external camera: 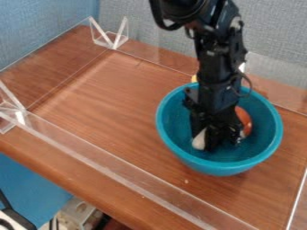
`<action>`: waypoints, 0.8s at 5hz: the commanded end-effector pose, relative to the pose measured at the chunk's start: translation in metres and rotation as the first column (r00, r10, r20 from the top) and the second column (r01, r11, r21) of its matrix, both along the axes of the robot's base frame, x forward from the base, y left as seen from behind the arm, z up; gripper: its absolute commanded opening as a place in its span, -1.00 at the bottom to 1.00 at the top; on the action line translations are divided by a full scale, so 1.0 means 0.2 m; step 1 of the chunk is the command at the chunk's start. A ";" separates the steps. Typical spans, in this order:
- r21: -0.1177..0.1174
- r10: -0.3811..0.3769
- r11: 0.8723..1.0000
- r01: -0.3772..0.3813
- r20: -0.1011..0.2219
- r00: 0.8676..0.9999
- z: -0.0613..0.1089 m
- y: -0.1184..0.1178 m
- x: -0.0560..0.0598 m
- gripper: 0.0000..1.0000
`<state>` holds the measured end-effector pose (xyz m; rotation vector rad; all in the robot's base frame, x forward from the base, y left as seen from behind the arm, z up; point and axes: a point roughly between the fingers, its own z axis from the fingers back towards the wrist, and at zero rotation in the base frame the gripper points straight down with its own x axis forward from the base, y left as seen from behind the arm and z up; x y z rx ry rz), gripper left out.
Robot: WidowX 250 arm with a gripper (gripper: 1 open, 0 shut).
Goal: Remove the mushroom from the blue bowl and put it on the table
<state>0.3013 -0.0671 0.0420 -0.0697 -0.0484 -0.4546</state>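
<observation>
The blue bowl (254, 154) stands on the table (102, 85) at the right. Inside it lies the mushroom (199, 140): its cream stem shows left of the fingers and its reddish-brown cap peeks out to their right. My gripper (218, 135) reaches straight down into the bowl, its dark fingers closed in against the mushroom's middle. The mushroom still rests low in the bowl. Its centre is hidden behind the fingers.
Low clear acrylic walls (84, 153) edge the tabletop, with triangular clear brackets at the back left (110, 36) and at the left edge (13, 112). Bare wood lies left of the bowl. The table's front edge runs diagonally below the near wall.
</observation>
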 end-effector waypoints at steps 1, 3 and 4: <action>-0.013 0.079 0.997 -0.078 0.084 0.993 0.16 -0.06 0.05 -1.00; -0.033 0.227 0.974 -0.225 0.128 0.965 0.33 -0.06 0.08 -1.00; -0.048 0.311 0.950 -0.307 0.151 0.938 0.44 0.02 0.14 -1.00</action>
